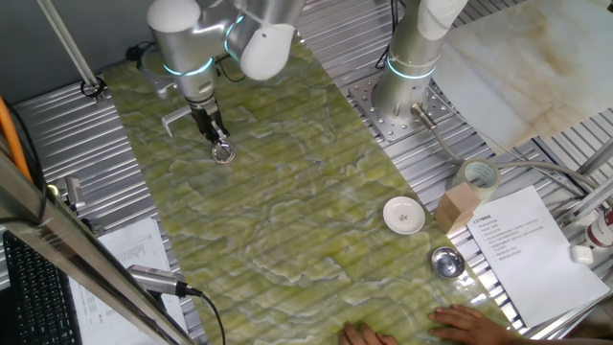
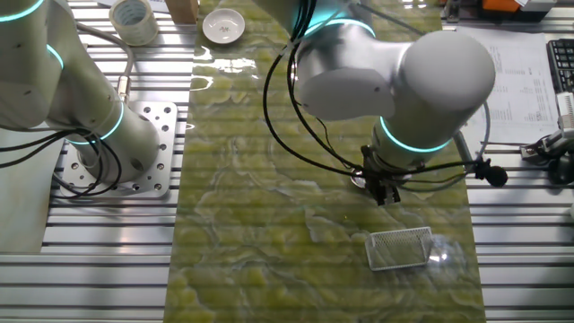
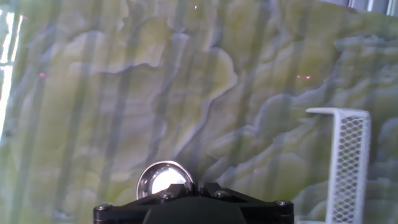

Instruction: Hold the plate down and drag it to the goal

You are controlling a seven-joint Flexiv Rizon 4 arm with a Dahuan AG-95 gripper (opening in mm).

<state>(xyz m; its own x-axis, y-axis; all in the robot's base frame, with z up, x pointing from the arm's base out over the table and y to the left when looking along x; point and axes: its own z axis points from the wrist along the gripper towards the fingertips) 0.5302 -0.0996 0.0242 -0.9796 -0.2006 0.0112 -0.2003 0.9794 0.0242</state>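
The plate [image 1: 223, 152] is a small shiny silver dish lying on the green marbled mat at the far left. My gripper [image 1: 219, 142] points straight down with its tips on the plate's rim, fingers closed and the rim between them. In the hand view the plate [image 3: 160, 180] shows just ahead of the gripper [image 3: 196, 185], partly hidden by the hand. The goal [image 1: 176, 120], a thin white U-shaped frame, lies close beside the plate, apart from it. From the other side the goal [image 2: 401, 248] lies below the gripper [image 2: 384, 193]; the hand view has the goal [image 3: 349, 163] at right.
A white round dish [image 1: 403, 215], a steel bowl [image 1: 446, 261], a cardboard box [image 1: 460, 205] and a tape roll [image 1: 479, 176] sit at the mat's right edge. A second arm's base [image 1: 407, 91] stands behind. A person's hands [image 1: 465, 321] rest at the front edge.
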